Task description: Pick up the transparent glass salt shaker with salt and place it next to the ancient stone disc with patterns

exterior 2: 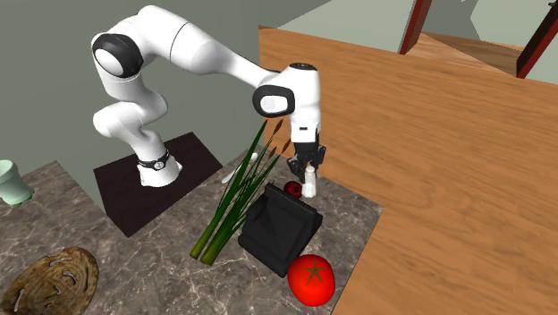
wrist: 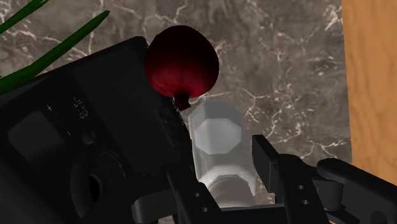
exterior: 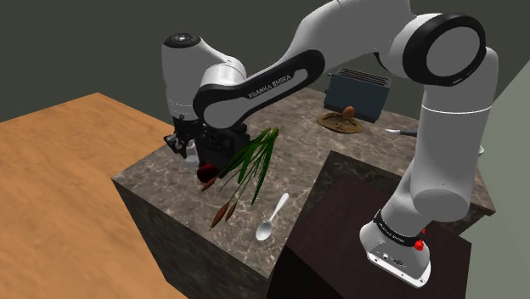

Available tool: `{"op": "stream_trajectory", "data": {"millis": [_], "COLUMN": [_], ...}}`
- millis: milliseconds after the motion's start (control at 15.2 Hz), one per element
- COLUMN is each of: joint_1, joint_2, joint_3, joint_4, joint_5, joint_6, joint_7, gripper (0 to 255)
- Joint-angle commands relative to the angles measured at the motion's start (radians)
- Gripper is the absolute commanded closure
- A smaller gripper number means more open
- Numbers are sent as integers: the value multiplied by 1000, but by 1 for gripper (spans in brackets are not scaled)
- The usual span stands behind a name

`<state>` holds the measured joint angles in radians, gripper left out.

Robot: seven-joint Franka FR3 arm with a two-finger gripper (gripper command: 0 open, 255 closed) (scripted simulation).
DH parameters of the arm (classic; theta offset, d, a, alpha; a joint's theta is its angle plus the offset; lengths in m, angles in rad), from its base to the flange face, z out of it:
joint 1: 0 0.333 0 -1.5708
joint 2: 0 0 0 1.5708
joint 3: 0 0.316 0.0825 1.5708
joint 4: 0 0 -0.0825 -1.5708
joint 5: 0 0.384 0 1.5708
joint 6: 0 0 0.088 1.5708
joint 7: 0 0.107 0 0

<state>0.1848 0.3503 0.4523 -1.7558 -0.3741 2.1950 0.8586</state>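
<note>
The salt shaker (wrist: 216, 137) is a clear, faceted glass with a pale cap, standing upright near the counter's corner. My black gripper (wrist: 219, 162) reaches down over it and is shut on the salt shaker, one finger pressed against each side. The shaker (exterior 2: 309, 182) hangs or stands just under the gripper (exterior 2: 307, 161); I cannot tell whether it is off the stone. The gripper (exterior: 188, 146) shows at the counter's far-left corner in the shoulder view. The patterned brown stone disc (exterior: 340, 123) lies far across the counter, in front of the toaster (exterior: 358, 90). The disc (exterior 2: 49, 282) is at the second exterior view's lower left.
A dark red fruit (wrist: 182, 63) touches a black device (wrist: 83, 140) right beside the shaker. Long green reeds (exterior 2: 234, 201) lie across the marble counter (exterior 2: 349, 219). A red tomato (exterior 2: 311, 277), a white spoon (exterior: 272, 219) and a pale green cup (exterior 2: 11, 183) also sit here. The counter edge (wrist: 340, 95) is close.
</note>
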Motion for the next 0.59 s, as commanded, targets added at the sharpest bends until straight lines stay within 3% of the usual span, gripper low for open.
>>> {"op": "stream_trajectory", "data": {"millis": [0,528], "joint_1": [-2,-5], "joint_2": [-9,-42], "joint_3": [4,15], "joint_4": [16,79], "joint_5": [9,40], "joint_6": [-23,-113], "joint_7": [-9,-40], "gripper": [255,255]}}
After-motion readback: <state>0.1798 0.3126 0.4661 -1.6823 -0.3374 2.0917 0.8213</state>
